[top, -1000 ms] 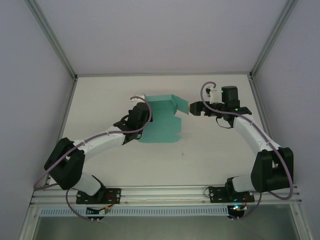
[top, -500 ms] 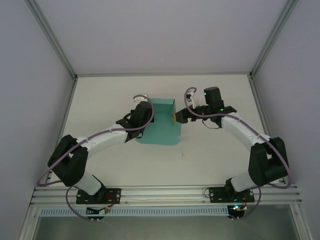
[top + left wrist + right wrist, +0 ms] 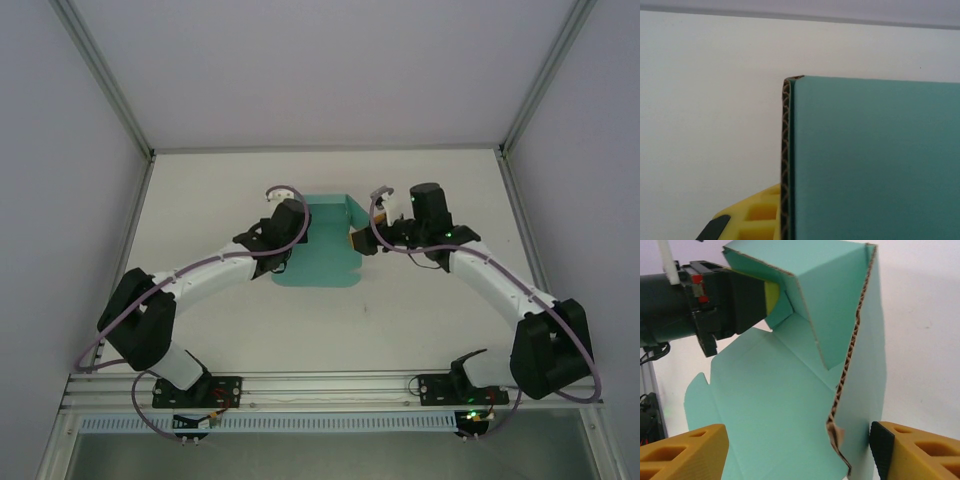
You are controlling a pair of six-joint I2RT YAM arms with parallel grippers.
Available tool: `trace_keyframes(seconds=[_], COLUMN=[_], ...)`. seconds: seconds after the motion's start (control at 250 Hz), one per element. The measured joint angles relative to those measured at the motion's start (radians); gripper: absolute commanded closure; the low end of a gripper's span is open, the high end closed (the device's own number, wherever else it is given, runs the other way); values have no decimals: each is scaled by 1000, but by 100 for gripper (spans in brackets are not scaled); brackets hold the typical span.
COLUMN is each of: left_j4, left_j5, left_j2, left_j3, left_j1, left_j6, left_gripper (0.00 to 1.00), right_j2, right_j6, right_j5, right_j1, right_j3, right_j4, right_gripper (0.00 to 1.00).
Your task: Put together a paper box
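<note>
White tabletop (image 3: 420,300) carries the teal paper box (image 3: 325,262) near its middle, between the two arms. Since a second ago the right gripper (image 3: 356,240) has swung in from the right, and the flap that then jutted outward now stands upright between its parted jaws, one pad touching the card. The left gripper (image 3: 288,222) stays clamped on the box's left wall.

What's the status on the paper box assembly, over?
Left pincer shut on paper box flap. Right pincer open, straddling the raised side wall. Box partly folded, base flat on table. Nothing in the way.
</note>
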Motion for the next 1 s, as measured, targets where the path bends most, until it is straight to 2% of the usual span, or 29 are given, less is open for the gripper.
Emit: trace_keyframes(seconds=[0.116,0.176,0.244,0.411,0.623,1.002], left_j4=[-2,-2,-13,-42,-57,-101], left_j5=[7,10,8,-6,3,36], left_j2=[0,-1,-4,-9,-10,-10], left_j3=[2,2,2,2,2,13], left_j1=[0,0,0,3,2,-15], left_j6=[-2,-3,-3,-6,-6,-6], left_gripper=[100,100,100,100,100,100], right_j2=[43,76,105,108,129,238], right_j6=[-5,2,23,71,87,141], right_j5=[-15,1,48,220,343,598], right_j1=[0,0,0,-2,13,48], right_j3=[30,62,92,98,133,234], right_j4=[-9,-15,-13,0,-43,-126], right_gripper=[49,63,74,92,97,96])
